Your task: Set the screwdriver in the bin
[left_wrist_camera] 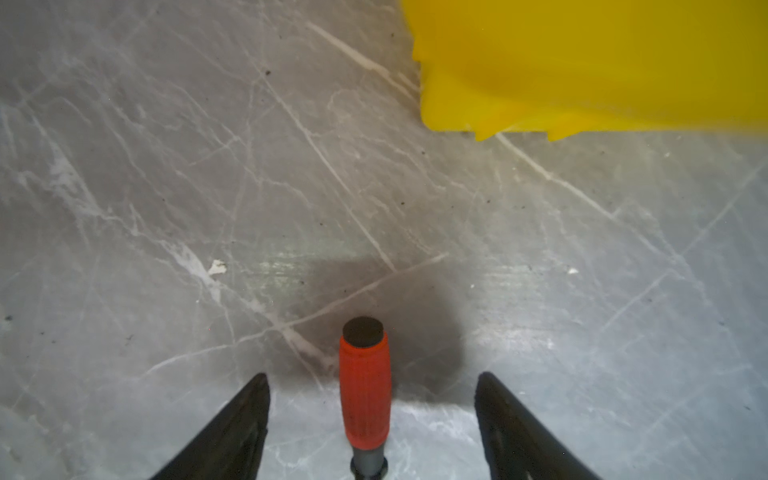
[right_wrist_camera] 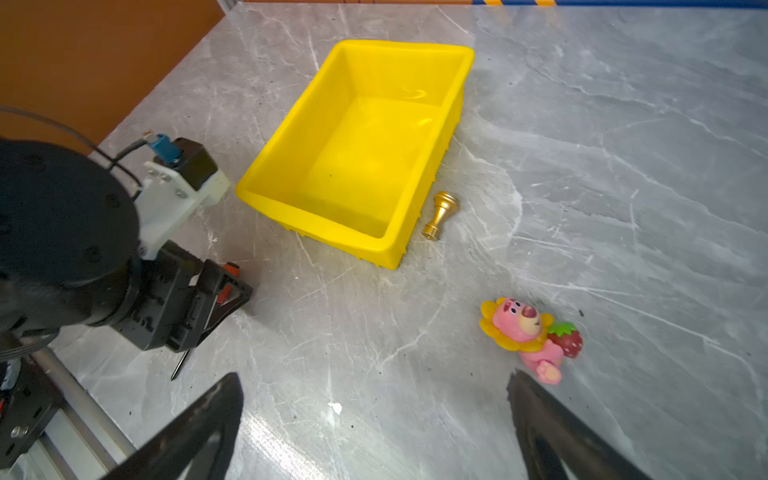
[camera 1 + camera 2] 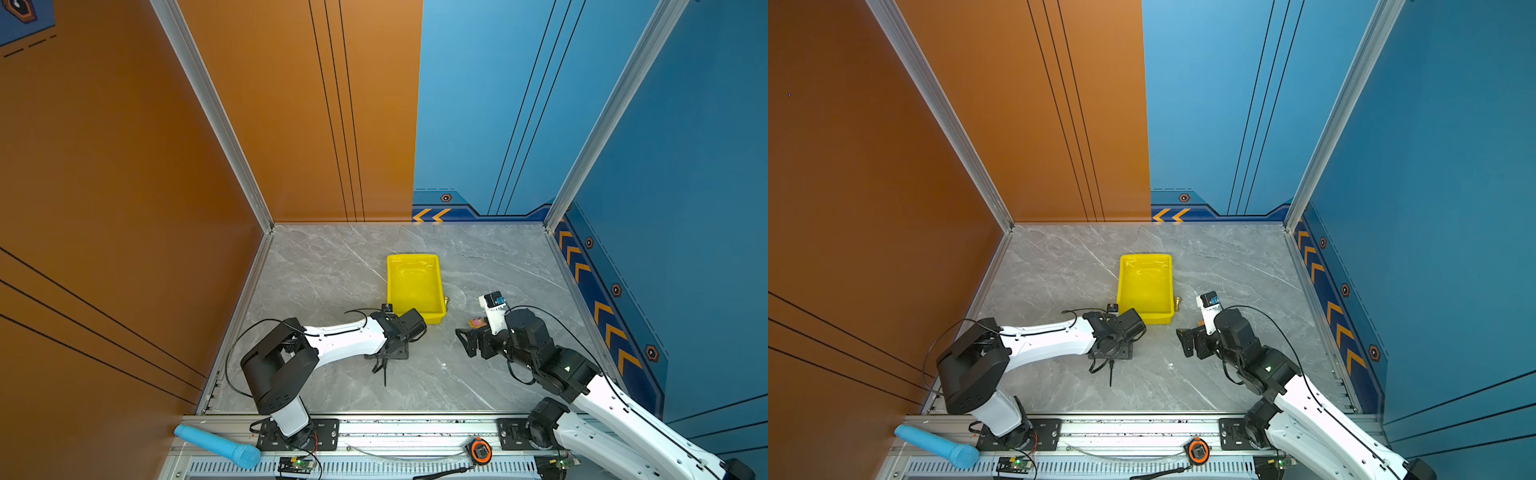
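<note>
My left claw point(image 1: 372, 376) is apart, its 2 black fingers point(image 1: 232, 432) low over the surface point(image 1: 166, 166), 1 on each side of the screwdriver point(image 1: 365, 390). In the left wrist view I see a clear gap between each finger and the orange-red handle, so nothing is clamped. The screwdriver lies flat on the surface, outside the bin point(image 1: 582, 62), with its black end cap turned toward the bin's near end.

In both top views only the thin black shaft point(image 3: 385, 376) point(image 3: 1111, 376) shows, sticking out from under the claw toward the front rail point(image 3: 415, 419). The handle is hidden beneath the wrist. The bin point(image 3: 413, 257) point(image 3: 1145, 256) sits just beyond that wrist, toward the back wall, and its near left corner is covered by the arm.

My right claw point(image 2: 374, 376) is also apart, with only bare surface between its 2 fingers. It points toward the left arm from the right side and is well apart from the screwdriver.

A pink toy point(image 2: 525, 332) lies near 1 of its fingertips. A gold knob point(image 2: 441, 214) lies on its side just beside the bin's right wall point(image 2: 451, 124), close to the near corner.
</note>
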{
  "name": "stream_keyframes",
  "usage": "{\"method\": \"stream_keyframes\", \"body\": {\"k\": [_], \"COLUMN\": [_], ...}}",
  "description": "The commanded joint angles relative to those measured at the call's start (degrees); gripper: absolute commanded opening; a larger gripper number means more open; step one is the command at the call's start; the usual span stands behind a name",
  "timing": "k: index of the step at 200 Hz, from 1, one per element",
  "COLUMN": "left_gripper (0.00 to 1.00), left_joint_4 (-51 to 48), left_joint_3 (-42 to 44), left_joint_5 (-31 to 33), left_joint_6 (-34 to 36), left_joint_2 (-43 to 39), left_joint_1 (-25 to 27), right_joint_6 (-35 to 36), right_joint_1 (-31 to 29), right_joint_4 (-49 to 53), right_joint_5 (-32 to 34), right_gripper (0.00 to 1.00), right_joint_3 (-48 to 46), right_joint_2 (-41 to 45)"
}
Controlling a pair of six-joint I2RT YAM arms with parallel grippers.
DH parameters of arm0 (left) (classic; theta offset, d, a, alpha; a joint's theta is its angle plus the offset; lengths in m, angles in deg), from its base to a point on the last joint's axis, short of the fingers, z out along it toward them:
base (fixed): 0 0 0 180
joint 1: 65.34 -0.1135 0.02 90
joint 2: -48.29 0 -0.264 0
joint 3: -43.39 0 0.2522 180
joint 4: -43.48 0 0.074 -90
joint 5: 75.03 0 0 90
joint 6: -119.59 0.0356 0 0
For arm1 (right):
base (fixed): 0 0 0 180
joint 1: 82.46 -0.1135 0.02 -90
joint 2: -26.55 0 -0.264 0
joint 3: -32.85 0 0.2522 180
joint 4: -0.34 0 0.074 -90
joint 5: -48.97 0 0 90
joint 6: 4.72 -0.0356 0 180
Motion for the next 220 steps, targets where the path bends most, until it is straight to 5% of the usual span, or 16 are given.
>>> {"method": "stream_keyframes", "body": {"k": [1, 49, 91, 157, 220], "left_gripper": [0.76, 0.73, 0.63, 0.46, 0.20], "left_joint_4": [-0.80, -0.06, 1.22, 1.56, 1.57], "left_joint_3": [-0.70, -0.28, 0.74, 1.66, 2.31], "left_joint_5": [0.42, -0.79, -1.68, -1.66, -1.31], "left_joint_6": [-0.90, -0.95, -1.43, -2.67, -3.81], "left_joint_2": [0.98, 1.93, 2.29, 3.39, 2.79], "left_joint_1": [-0.38, -0.89, -1.30, -1.17, -0.26], "right_joint_6": [6.13, 8.35, 10.25, 10.43, 10.02], "right_joint_1": [-1.46, -8.18, -14.91, -16.20, -16.48], "right_joint_4": [-6.52, -12.01, -11.30, -11.20, -10.43], "right_joint_5": [-7.65, -11.02, -5.89, -4.97, -2.94], "right_gripper": [1.00, 1.00, 1.00, 1.00, 1.00], "right_joint_3": [-3.93, -8.06, -7.11, -6.11, -6.39], "right_joint_2": [5.03, 7.96, 5.65, 4.72, 6.86]}}
